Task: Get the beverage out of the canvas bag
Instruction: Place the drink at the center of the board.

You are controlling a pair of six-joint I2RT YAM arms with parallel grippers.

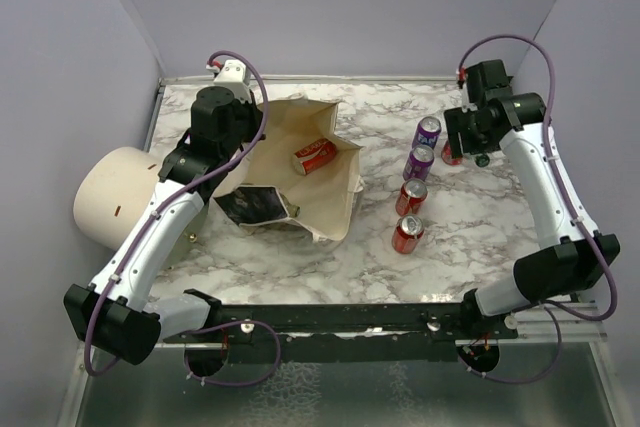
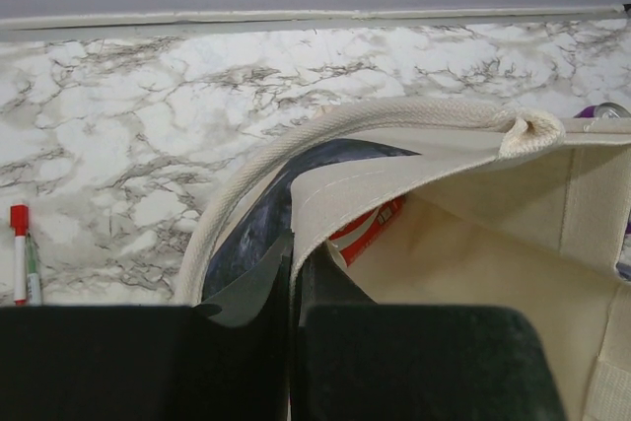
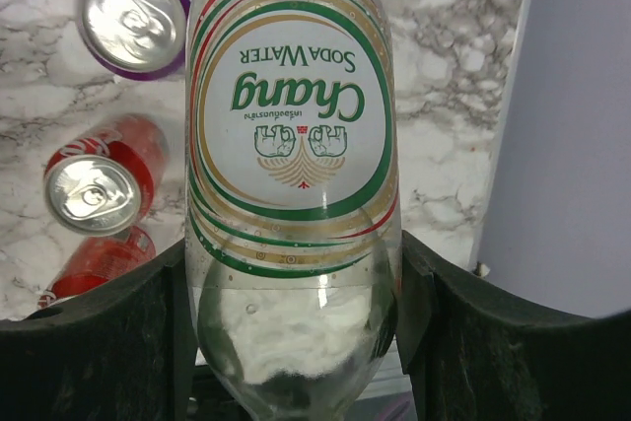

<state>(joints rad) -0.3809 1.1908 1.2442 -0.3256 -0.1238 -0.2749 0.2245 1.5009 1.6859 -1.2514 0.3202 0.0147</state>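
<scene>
Black fingers of the left gripper (image 2: 294, 327) are pinching shut on the cloth rim of the bag (image 2: 463, 253), pulling its mouth open. Just past them, inside the bag, a red can (image 2: 367, 229) is lying on its side. I am guessing it is light, thin and smooth, so squeezing gently round its middle looks best. The right gripper (image 3: 296, 332) is hugging a clear bottle (image 3: 294, 115), hard and slippery, with loose cans (image 3: 94, 194) standing just beyond.
</scene>
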